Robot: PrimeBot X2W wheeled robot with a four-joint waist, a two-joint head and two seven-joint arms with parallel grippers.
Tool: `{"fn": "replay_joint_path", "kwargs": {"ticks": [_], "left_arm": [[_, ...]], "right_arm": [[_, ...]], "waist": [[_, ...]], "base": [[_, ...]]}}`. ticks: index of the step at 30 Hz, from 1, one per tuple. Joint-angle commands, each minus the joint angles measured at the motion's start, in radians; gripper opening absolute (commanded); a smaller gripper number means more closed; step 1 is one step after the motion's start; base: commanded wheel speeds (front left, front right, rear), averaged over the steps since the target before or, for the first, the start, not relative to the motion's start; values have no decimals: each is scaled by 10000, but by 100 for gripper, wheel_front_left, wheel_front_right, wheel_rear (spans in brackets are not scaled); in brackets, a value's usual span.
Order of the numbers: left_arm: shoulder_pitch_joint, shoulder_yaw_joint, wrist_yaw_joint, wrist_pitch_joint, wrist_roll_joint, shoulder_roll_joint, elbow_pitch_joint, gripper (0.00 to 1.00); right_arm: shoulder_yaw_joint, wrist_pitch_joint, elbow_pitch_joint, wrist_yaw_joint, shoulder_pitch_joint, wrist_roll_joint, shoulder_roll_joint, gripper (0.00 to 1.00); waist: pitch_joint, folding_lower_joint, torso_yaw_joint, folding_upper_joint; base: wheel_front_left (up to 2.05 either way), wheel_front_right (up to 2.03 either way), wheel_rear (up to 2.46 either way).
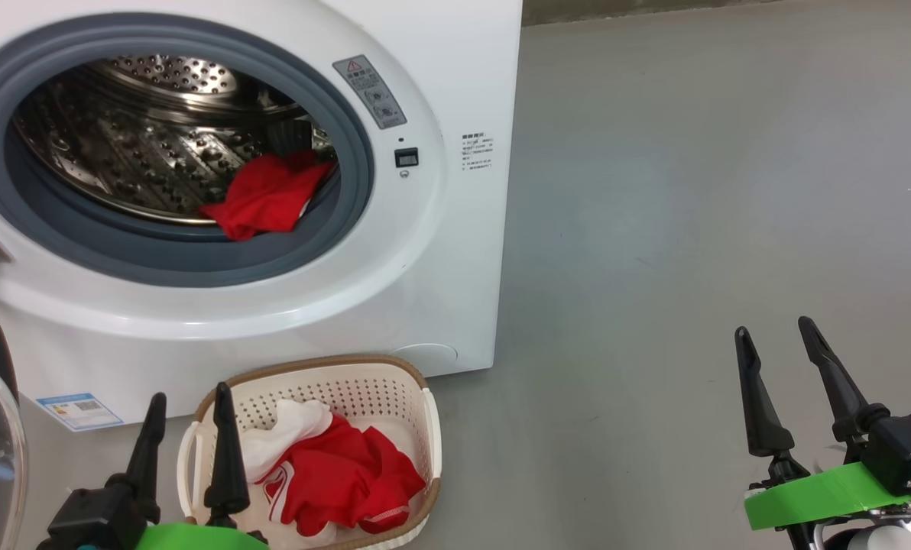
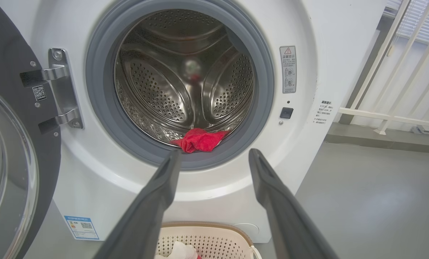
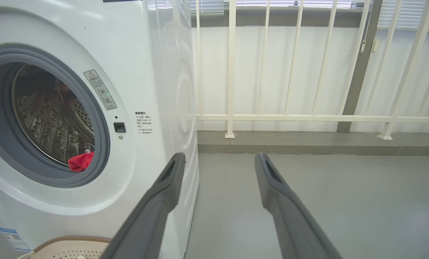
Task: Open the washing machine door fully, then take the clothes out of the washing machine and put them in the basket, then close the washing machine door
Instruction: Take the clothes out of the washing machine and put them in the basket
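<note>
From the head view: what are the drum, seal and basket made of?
Drum: likely stainless steel, shiny with punched holes. Seal: matte grey ring, probably rubber. Basket: cream moulded plastic, perforated walls; brown woven-look rim, material unclear.

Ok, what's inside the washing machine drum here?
A crumpled red garment lies at the front of the drum, its edge spilling onto the grey rubber ring. Around it is perforated steel. Whatever may lie beneath the garment is covered.
</note>
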Motion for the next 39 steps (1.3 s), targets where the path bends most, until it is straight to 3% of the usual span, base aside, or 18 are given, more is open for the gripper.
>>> {"fn": "replay_joint_path", "kwargs": {"ticks": [1, 21, 39], "left_arm": [[-64, 319, 74, 32, -58, 148, -334, 100], [-79, 44, 189, 103, -79, 222, -786, 100], [-2167, 49, 137, 33, -190, 481, -577, 100]], "right_arm": [[256, -65, -291, 48, -122, -19, -102, 100], [260, -65, -400, 48, -177, -10, -102, 100], [488, -65, -550, 48, -884, 84, -102, 100]], "waist": [[-14, 0, 0, 0], [397, 0, 146, 0], [2360, 0, 250, 0]], "base": [[0, 0, 0], [0, 0, 0], [0, 0, 0]]}}
